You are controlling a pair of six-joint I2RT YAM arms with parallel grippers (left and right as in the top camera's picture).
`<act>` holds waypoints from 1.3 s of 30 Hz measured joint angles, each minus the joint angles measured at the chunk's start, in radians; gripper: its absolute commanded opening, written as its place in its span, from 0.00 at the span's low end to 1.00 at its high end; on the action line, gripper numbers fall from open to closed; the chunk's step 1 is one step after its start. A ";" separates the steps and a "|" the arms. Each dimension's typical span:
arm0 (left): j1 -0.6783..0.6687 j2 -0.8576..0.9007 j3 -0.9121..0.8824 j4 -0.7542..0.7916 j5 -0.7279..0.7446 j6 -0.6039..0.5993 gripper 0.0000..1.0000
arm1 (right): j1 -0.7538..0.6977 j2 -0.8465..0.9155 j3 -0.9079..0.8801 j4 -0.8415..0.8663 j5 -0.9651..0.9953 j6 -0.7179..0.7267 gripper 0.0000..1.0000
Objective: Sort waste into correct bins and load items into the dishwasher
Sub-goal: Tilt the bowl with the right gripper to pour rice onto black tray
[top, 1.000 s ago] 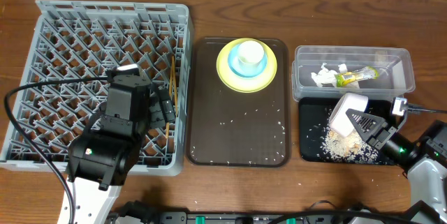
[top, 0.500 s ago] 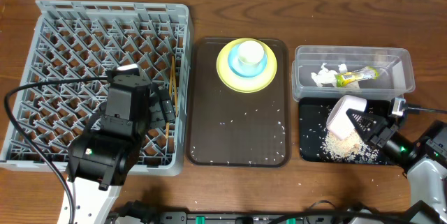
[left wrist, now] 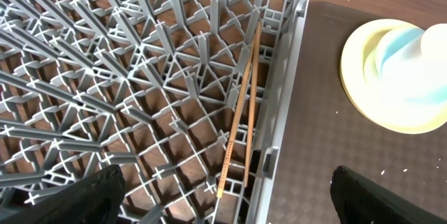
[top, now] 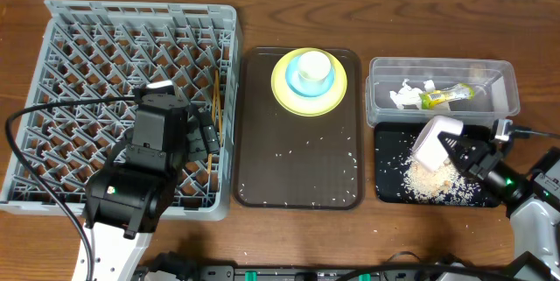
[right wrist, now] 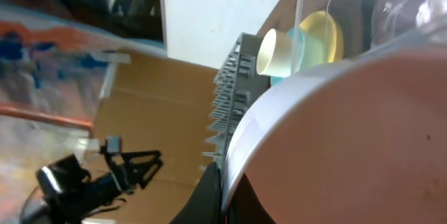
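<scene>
My right gripper (top: 457,150) is shut on the rim of the white shallow bowl (top: 434,140) and holds it tilted over the black tray (top: 389,186), above a pile of rice grains (top: 427,180). In the right wrist view the bowl (right wrist: 349,147) fills the lower right of the frame. The clear tub (top: 499,84) holds the green-and-yellow wrapper (top: 444,96) and white paper scraps (top: 405,95). My left gripper (left wrist: 223,196) is open above the grey dish rack (top: 52,18), near the chopsticks (left wrist: 241,116) lying in it. The yellow plate (top: 284,88), blue bowl (top: 302,87) and white cup (top: 314,66) are stacked on the brown tray.
The brown serving tray (top: 297,176) lies between rack and bins, with scattered rice grains on it. A black cable (top: 26,119) loops over the rack's left side. The right arm's body (top: 534,198) sits at the table's front right corner.
The right gripper has shifted the white bowl slightly right and up over the black tray, changing its tilt. The left arm has not moved.
</scene>
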 measured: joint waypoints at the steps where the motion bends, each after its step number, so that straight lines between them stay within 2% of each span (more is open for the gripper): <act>1: 0.000 0.000 0.000 0.000 0.000 0.000 0.95 | 0.000 0.000 0.000 -0.001 -0.003 0.012 0.01; 13: 0.000 0.000 0.000 0.000 0.000 0.000 0.95 | 0.000 -0.001 -0.002 0.195 0.024 0.040 0.01; 29: 0.000 0.000 0.000 0.000 0.000 0.000 0.95 | 0.000 -0.001 -0.002 0.202 0.037 0.066 0.01; 39: 0.000 0.000 0.000 0.000 0.000 0.000 0.95 | 0.000 -0.001 -0.002 0.220 0.005 0.159 0.01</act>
